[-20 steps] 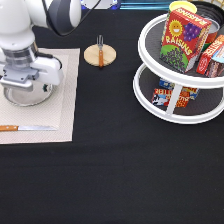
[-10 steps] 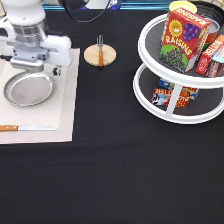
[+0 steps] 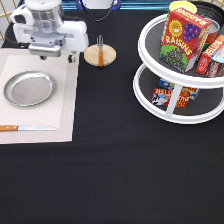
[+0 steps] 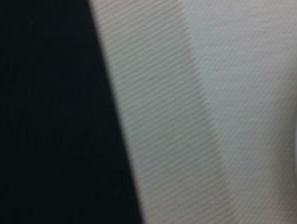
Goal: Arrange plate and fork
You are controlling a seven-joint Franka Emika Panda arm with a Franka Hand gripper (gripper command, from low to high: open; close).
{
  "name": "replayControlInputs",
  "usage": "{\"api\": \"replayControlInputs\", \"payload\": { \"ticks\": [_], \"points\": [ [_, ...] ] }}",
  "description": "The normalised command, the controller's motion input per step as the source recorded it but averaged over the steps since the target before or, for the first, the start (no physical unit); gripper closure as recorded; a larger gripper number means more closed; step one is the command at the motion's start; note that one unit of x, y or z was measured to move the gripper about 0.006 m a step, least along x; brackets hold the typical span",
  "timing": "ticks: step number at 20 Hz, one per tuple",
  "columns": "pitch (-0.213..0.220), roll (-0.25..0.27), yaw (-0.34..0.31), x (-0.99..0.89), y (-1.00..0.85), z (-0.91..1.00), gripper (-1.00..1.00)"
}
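Now my gripper (image 3: 47, 52) hovers above the top edge of the beige placemat (image 3: 62, 107); its fingers are apart.

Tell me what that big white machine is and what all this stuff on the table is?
The big white machine is a robot arm. Its pincer, the part that grabs things, hangs over the top edge of a pale woven placemat and holds nothing. One picture looks down over the whole black table. The other comes from a camera on the robot's hand, so it shows only a close bit of mat and table. On the mat lies a round shiny silver metal plate, with a wooden-handled knife below it. To the right, a small wooden-handled fork rests on a round light-wood disc. Farther right stands a white two-level shelf with food boxes.
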Motion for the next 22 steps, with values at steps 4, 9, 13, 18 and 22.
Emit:
{"api": "replayControlInputs", "payload": {
  "ticks": [4, 9, 13, 18, 22],
  "points": [
    [-0.077, 0.000, 0.076, -0.69, 0.71, 0.00, -1.00],
    [-0.069, 0.000, 0.072, -0.69, 0.72, -0.02, -1.00],
    [-0.057, 0.000, 0.065, -0.81, 0.64, -0.17, -1.00],
    [-0.072, 0.003, 0.045, -0.92, 0.39, -0.41, -1.00],
    [-0.074, 0.000, 0.000, -0.84, 0.06, -0.56, -1.00]
  ]
}}
